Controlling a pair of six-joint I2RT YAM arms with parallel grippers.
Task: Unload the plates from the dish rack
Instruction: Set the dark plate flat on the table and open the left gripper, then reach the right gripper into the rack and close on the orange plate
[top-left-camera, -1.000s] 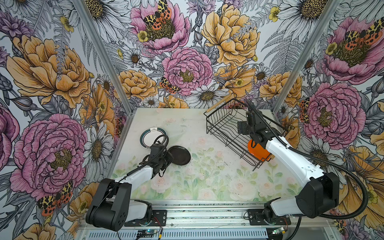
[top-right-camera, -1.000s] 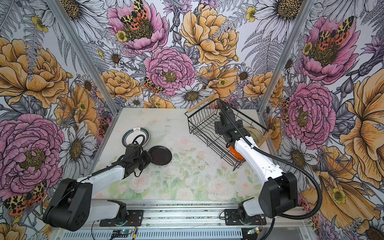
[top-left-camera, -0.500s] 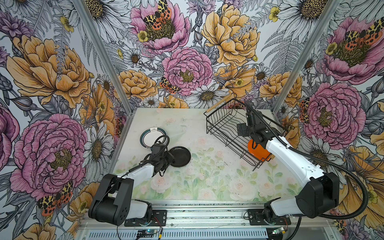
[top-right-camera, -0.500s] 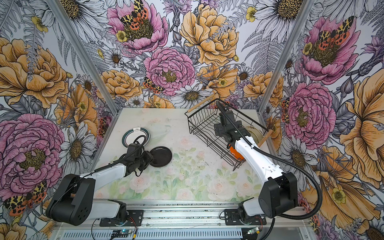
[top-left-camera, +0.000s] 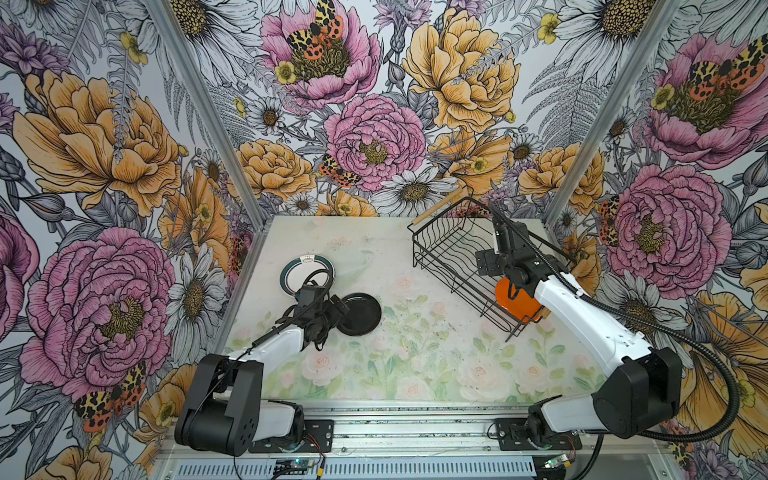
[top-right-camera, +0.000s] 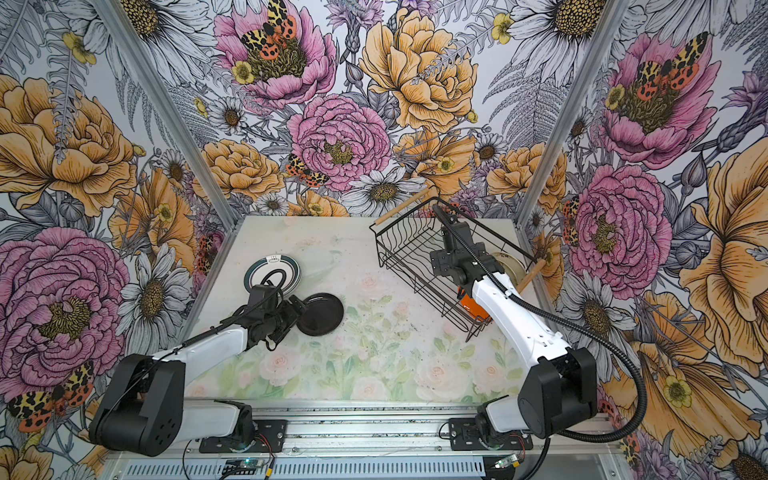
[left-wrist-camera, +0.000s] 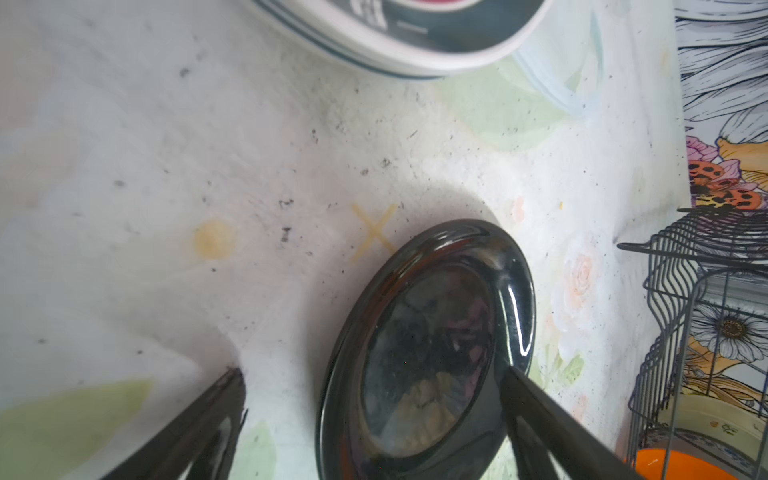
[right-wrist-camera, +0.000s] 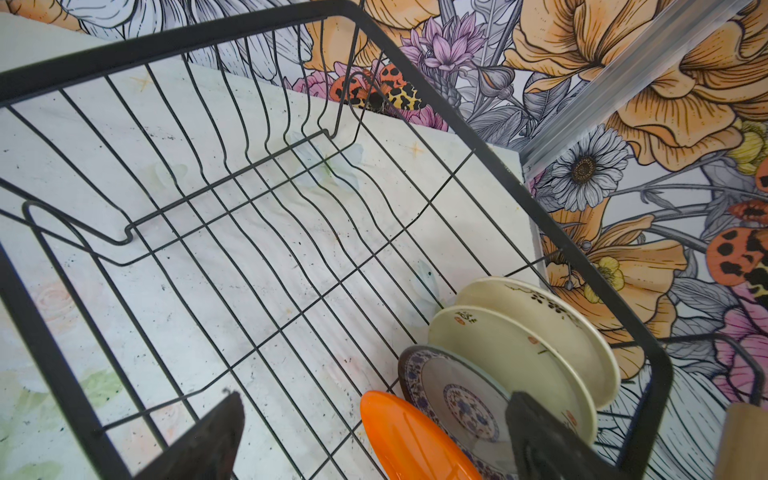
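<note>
Two plates flat on the flowered table, on the left in both top views: a white plate with a dark rim farther back, a glossy black plate nearer the front, close together but apart. Left gripper low over the black plate's near edge, fingers spread wide and clamping nothing. In the left wrist view, one fingertip across the plate's rim, the opposite one out over bare table; touching the rim or just above it, impossible to tell. Four more plates on edge in the dish rack, at the right back of the table and set at an angle to the table's edges: an orange plate, next to it a blue-patterned plate, then two cream plates, all packed at the end by a wooden handle. Right gripper over the rack just above that cluster, fingers wide apart and holding nothing, with the orange plate's top edge between them in the right wrist view.
</note>
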